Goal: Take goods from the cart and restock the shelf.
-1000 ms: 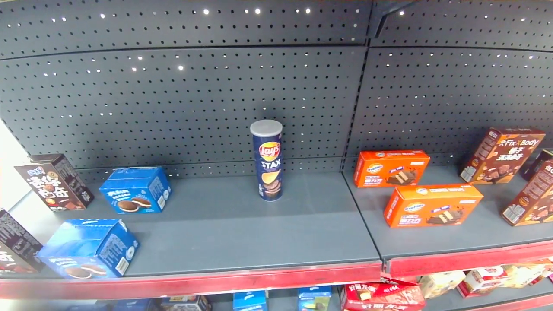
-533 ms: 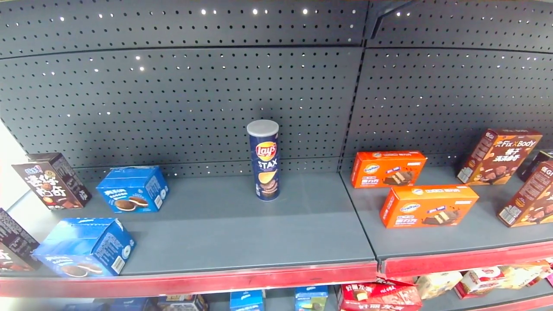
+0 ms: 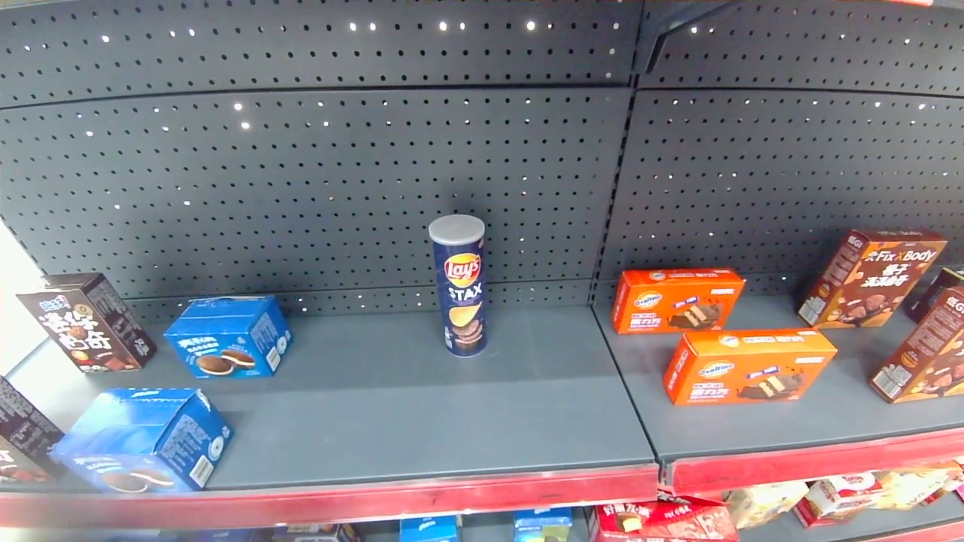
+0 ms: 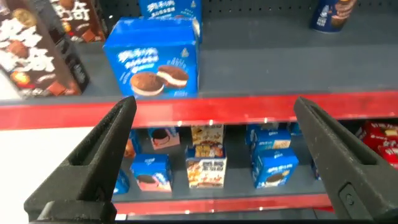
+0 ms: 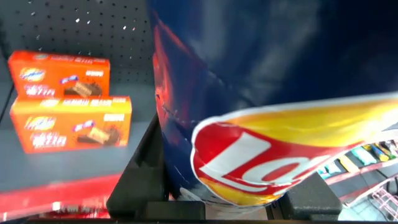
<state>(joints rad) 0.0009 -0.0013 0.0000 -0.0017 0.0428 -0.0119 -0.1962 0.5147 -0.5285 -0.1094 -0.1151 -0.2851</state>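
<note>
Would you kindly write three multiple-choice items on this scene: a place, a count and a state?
1. Where does the upright dark blue cylindrical chip can with the grey lid stand on the grey metal shelf?
A) toward the back, between the blue cardboard boxes and the orange cardboard boxes
B) at the front lip
C) atop a box

2. How many orange cardboard boxes lie on that shelf?
A) one
B) two
C) four

3. What state is the right claw in?
A) open, empty
B) shut on a second dark blue chip can
C) shut on a box

Answers: 1 A, boxes flank it on both sides; 2 B, two show, one behind the other; 3 B, the can sits clamped in it.
</note>
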